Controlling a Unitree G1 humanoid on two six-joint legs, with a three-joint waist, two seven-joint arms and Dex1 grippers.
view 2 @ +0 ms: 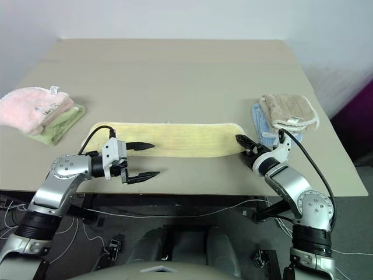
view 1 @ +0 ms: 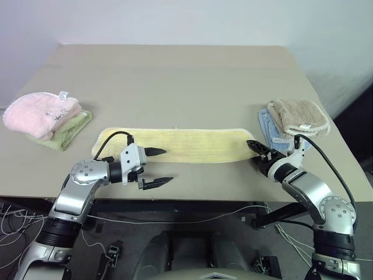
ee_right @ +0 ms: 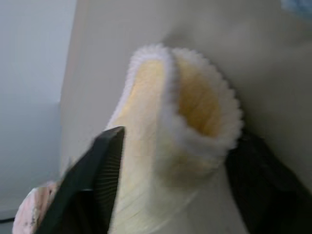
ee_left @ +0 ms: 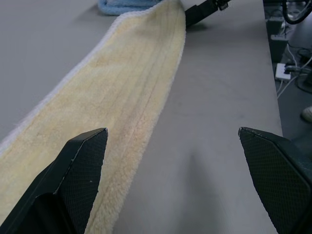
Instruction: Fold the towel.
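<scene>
Towel (view 1: 175,144), pale yellow and ribbed, lies as a long folded strip along the near part of the beige surface (view 1: 186,81), running from the robot's left to its right, with a whitish edging on its far side. The right gripper (view 1: 257,147) is at the right end of the strip; in its wrist view the towel's end is bunched up into a curl between the two black fingers (ee_right: 92,180), which stand on either side of the cloth and press against it, so the jaws are closing on this end. The left gripper (view 1: 156,167) hovers near the left end of the strip with its jaws wide apart, one finger over the cloth and the other over the bare surface just in front of it, holding nothing. Beyond the right end, near the right edge, a tan fluffy towel (view 1: 298,115) rests on a light blue cloth (view 1: 267,125). At the far left, a pink cloth (view 1: 41,114) lies on a light green folded towel (view 1: 71,131).
</scene>
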